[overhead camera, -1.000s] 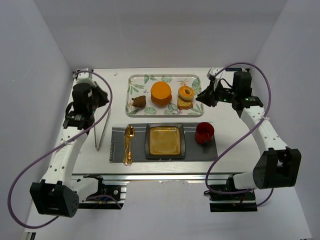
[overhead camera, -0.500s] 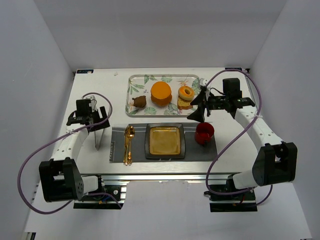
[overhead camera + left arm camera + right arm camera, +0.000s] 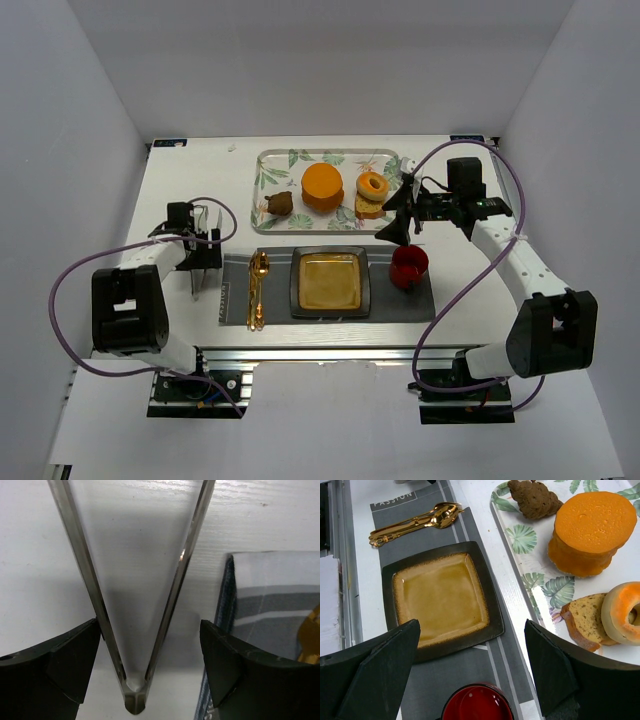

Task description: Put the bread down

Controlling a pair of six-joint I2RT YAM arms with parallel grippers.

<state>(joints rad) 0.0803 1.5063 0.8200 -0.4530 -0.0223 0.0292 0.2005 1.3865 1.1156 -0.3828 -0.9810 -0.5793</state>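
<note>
1. Right gripper (image 3: pixel 472 645) is spread wide and holds nothing. In the top view it hangs just right of the tray's right end, above the red cup (image 3: pixel 408 265).
2. Left gripper (image 3: pixel 149 645) is released too. Its fingers straddle the hinge end of the silver V-shaped metal tongs (image 3: pixel 135 700), which lie flat on the white table (image 3: pixel 40 555). They are not squeezed.
3. The brown slice of bread (image 3: pixel 582 615) sits at the right edge of the right wrist frame, on the white rectangular tray with green leaf print (image 3: pixel 520 537). An orange-glazed ring doughnut (image 3: pixel 625 612) rests on top of it.
4. Also on the tray are a thick round orange cake (image 3: pixel 592 530) at upper right and a brown pinecone-shaped lump (image 3: pixel 535 497) at top centre. Both are apart from the bread.
5. The dark square plate with amber glaze (image 3: pixel 442 597), centre-left of that frame, is bare. I judge it the likely drop spot, so the bread is not yet placed.
6. My handling guess is that the slice is light, soft and crumbly, with a firmer crust. A hard pinch would dent or tear it.
7. I'd take it by the exposed crust end at lower left of the slice, low and across its thickness.
8. The risk is the doughnut riding on top: it may slide off or come along. I'd lift slowly and level.
9. If the tongs are meant for this, I'd grip them mid-arm rather than at the hinge, so they can close.
</note>
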